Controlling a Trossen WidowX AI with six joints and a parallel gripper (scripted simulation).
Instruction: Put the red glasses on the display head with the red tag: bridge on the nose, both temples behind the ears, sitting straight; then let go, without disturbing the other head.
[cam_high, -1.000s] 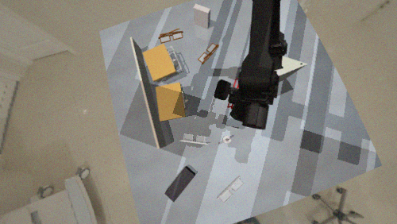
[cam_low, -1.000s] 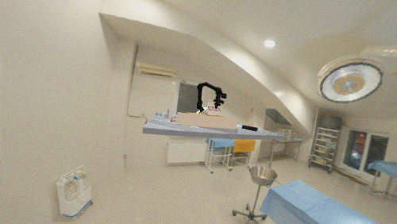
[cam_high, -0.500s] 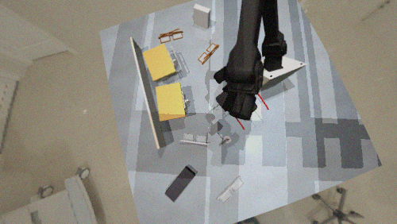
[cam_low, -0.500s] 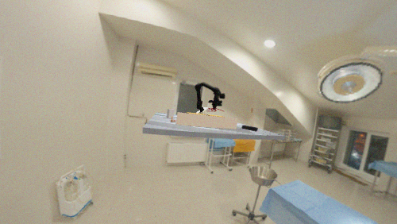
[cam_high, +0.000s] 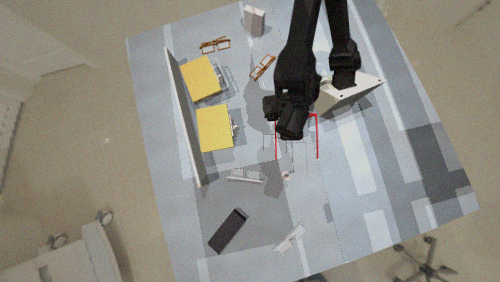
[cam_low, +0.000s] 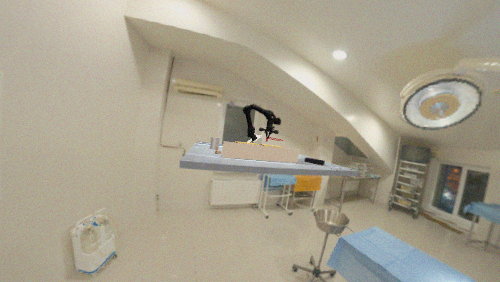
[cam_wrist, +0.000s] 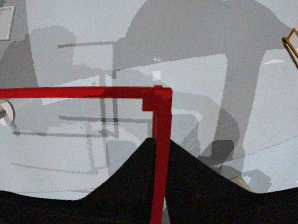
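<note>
And we're in a pale-walled room, a ceiling lamp (cam_low: 441, 105) overhead, the patchy blue-grey tabletop (cam_high: 360, 220) (cam_low: 270, 169) below! Beside the yellow blocks (cam_high: 201, 78) (cam_high: 215, 128), the gripper (cam_high: 290, 131) (cam_low: 269, 136) (cam_wrist: 157, 145) pinches the red glasses (cam_high: 317, 135) (cam_low: 275, 139) (cam_wrist: 75, 93), raised above the surface.
</note>
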